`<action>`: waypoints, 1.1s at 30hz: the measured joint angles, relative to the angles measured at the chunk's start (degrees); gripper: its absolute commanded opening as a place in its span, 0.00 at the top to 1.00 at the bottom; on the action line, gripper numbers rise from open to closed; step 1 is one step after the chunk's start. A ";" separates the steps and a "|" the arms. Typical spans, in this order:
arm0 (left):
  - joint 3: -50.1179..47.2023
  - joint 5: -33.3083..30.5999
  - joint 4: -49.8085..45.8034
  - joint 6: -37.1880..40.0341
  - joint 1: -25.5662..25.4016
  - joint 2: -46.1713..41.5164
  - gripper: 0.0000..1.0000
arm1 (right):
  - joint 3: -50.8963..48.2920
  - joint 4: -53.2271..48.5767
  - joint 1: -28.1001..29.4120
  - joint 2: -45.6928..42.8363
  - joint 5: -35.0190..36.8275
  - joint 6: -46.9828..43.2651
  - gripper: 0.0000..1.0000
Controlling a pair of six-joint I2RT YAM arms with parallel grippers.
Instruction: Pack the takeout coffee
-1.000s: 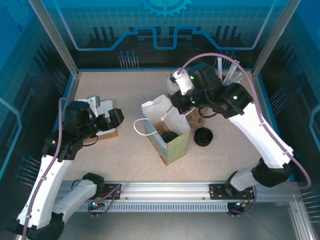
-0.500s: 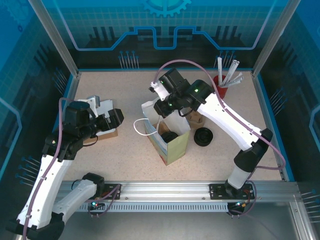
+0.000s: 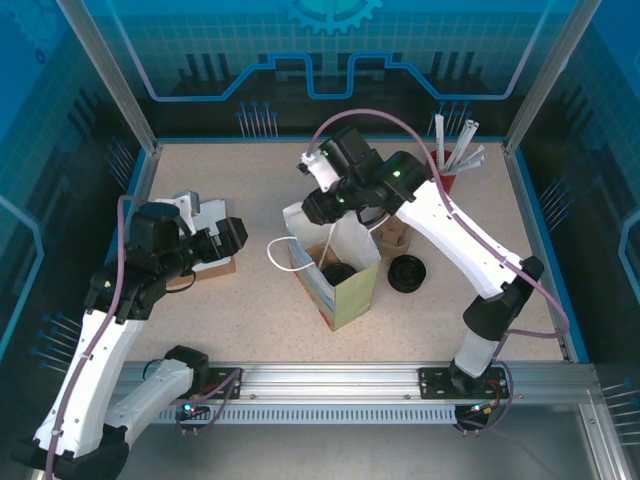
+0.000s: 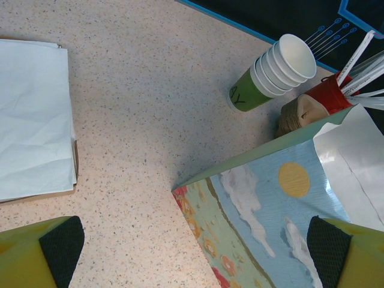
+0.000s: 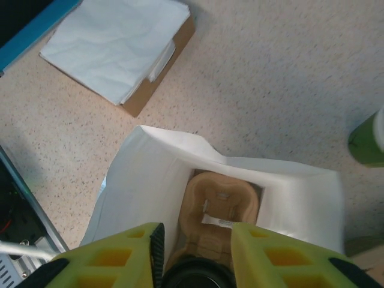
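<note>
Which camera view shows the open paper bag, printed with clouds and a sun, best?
Top external: nearly the whole open printed paper bag stands in frame. Left wrist shows one printed side; right wrist looks into its white inside.

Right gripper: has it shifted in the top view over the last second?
Yes. The right gripper swung left, from above the right rear corner of the paper bag to above its left rear flap.
</note>
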 measured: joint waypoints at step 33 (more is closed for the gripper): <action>8.07 -6.73 -5.57 12.09 18.34 33.99 0.14 | -46.07 14.45 -33.40 -46.93 -12.24 10.25 0.00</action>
